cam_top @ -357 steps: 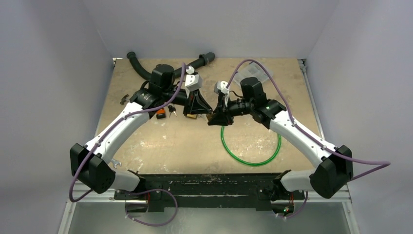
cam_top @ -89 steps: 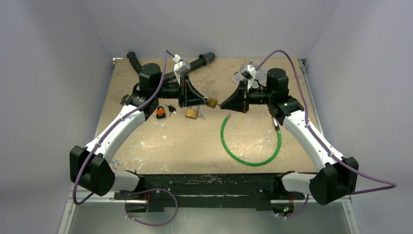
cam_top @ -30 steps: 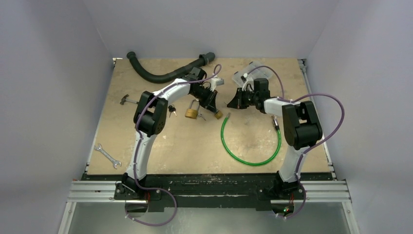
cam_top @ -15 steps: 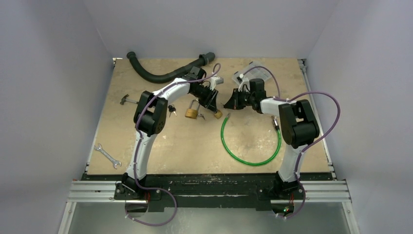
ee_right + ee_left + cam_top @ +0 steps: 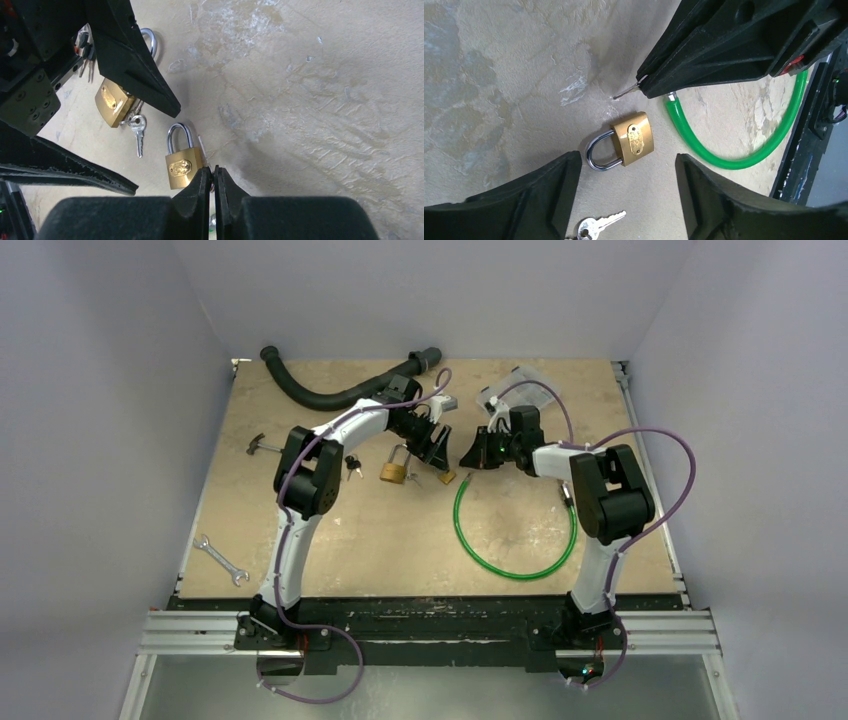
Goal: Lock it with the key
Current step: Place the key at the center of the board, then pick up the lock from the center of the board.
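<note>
A small brass padlock point(image 5: 632, 145) with its shackle pushed in lies flat on the table, just ahead of my left gripper point(image 5: 627, 165), which stands open around nothing. The same padlock point(image 5: 184, 167) lies right at the tips of my right gripper point(image 5: 213, 172). That gripper is shut on a thin key point(image 5: 626, 92), whose blade sticks out past its tips, beside the padlock and apart from it. From above, both grippers meet over the small padlock point(image 5: 447, 477), the left gripper point(image 5: 437, 450) facing the right gripper point(image 5: 467, 458).
A larger brass padlock point(image 5: 114, 103) with a bunch of keys point(image 5: 138, 126) lies to the left. A green cable loop point(image 5: 515, 530) lies in front of the right arm. A black hose point(image 5: 340, 392) runs along the back, a wrench point(image 5: 222, 558) at the left.
My left gripper has opened and let go of the small padlock, which now lies on the table. My right gripper has moved down with the key.
</note>
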Robot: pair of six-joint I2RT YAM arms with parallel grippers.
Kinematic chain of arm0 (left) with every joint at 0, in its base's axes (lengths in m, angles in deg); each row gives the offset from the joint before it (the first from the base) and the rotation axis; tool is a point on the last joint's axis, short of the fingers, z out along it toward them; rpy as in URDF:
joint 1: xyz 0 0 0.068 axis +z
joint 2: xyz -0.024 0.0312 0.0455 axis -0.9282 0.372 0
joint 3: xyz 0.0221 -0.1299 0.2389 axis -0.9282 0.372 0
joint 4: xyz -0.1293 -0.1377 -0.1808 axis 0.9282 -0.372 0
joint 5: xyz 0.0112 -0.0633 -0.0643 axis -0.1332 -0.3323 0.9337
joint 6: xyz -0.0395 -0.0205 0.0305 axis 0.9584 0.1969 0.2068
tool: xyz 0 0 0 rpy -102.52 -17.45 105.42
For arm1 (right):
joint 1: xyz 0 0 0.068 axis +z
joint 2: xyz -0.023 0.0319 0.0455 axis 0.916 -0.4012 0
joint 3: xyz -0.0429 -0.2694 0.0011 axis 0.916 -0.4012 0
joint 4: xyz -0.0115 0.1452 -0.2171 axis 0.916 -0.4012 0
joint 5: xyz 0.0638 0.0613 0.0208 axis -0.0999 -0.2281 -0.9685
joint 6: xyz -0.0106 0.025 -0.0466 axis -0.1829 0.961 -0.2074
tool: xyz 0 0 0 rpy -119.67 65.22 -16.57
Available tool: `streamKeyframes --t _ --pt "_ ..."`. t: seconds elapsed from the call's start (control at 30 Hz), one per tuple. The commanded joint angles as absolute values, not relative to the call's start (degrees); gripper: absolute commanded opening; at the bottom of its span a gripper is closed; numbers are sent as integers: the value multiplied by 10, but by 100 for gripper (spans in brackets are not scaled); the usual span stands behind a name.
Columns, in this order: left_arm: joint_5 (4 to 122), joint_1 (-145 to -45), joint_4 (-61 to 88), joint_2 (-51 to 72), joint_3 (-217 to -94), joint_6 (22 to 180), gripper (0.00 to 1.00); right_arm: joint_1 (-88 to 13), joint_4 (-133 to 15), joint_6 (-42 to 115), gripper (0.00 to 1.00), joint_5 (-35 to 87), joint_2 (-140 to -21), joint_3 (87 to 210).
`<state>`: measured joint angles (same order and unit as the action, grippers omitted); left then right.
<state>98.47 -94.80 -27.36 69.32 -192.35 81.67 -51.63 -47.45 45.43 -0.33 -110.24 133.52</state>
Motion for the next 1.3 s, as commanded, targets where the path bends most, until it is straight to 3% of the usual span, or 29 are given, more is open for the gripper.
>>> streamKeyframes --t 0.0,0.27,0.6,0.87,1.0,1.27 --pt "990 -944 -258 642 -1926 821 81 -512 -456 455 13 -1 -1088 1330" --pt "979 -944 -161 564 -1835 829 87 -513 -499 429 51 -42 -1041 1340" --pt "953 -944 -104 491 -1757 823 95 -592 -731 260 59 -25 -871 1347" --pt "930 -945 -38 440 -1686 840 100 -718 -893 159 69 90 -747 1315" --pt "881 -945 -20 426 -1674 867 100 -760 -939 132 72 134 -725 1295" --pt "851 -946 10 390 -1624 891 100 -795 -939 93 69 190 -750 1249"
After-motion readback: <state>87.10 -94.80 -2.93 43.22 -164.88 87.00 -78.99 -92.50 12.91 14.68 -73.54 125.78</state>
